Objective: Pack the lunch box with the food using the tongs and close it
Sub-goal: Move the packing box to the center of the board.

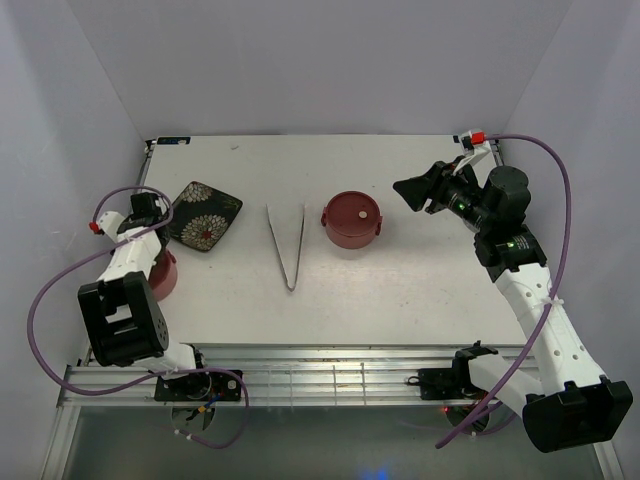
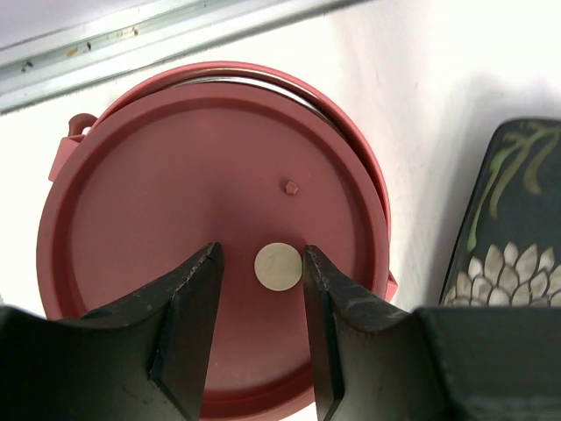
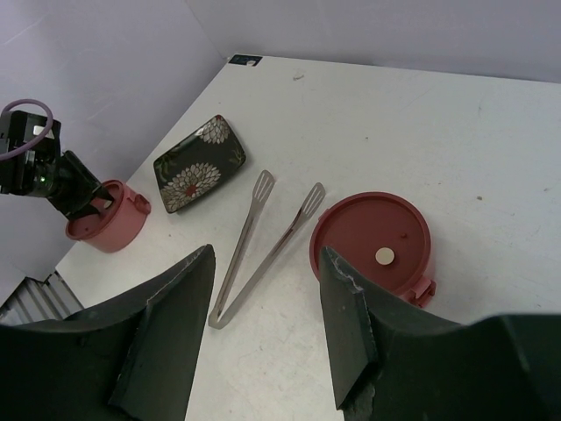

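Bright, even, diffuse light w/ faint soft shadows. Desk [image 2: 421, 79] nearly blown out white in left wrist view.

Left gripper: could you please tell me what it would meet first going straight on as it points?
Probably the flat red lid on the lunch box below the left gripper, its open jaws landing either side of the pale disc; the gap is unclear.
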Robot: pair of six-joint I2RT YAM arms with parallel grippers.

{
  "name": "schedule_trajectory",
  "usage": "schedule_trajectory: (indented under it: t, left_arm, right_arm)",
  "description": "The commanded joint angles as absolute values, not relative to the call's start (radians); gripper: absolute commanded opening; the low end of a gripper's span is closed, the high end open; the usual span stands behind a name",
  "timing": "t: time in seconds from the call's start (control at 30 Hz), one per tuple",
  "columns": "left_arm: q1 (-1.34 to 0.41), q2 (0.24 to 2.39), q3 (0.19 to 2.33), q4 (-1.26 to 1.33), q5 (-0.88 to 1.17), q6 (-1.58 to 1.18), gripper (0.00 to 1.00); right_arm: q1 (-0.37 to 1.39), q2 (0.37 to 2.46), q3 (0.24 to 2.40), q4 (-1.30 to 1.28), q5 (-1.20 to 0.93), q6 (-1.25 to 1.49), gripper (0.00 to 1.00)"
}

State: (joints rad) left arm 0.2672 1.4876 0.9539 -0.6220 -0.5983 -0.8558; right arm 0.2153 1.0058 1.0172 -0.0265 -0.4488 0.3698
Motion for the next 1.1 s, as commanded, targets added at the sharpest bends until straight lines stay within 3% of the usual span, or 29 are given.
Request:
schedule_trajectory:
  t: [0.0, 0.4, 0.73, 0.9, 1.07]
  left_arm:
    - [0.232, 1.464, 0.908, -0.781, -0.537, -0.9, 0.51]
    - [0.052, 1.393, 0.867, -0.885, -0.555, -1.042, 0.51]
    - [-0.043, 1.261, 0.982, -0.986, -0.56, -1.052, 0.51]
    - [-0.043, 1.218, 1.041, -0.968, -0.566, -0.993, 0.55]
    - [-0.031, 1.201, 1.086, -0.832, -0.597, -0.757, 0.61]
  right_arm:
    - [0.21, 0.982, 1.045, 0.002, -0.462, 0.367, 0.57]
    - [0.21, 0.983, 1.037, 0.002, -0.476, 0.364, 0.57]
    - [0.21, 0.992, 1.034, 0.002, -0.483, 0.368, 0.57]
    - [0.21, 0.983, 1.025, 0.002, -0.485, 0.37, 0.57]
    - [0.21, 0.973, 1.019, 0.002, -0.485, 0.361, 0.57]
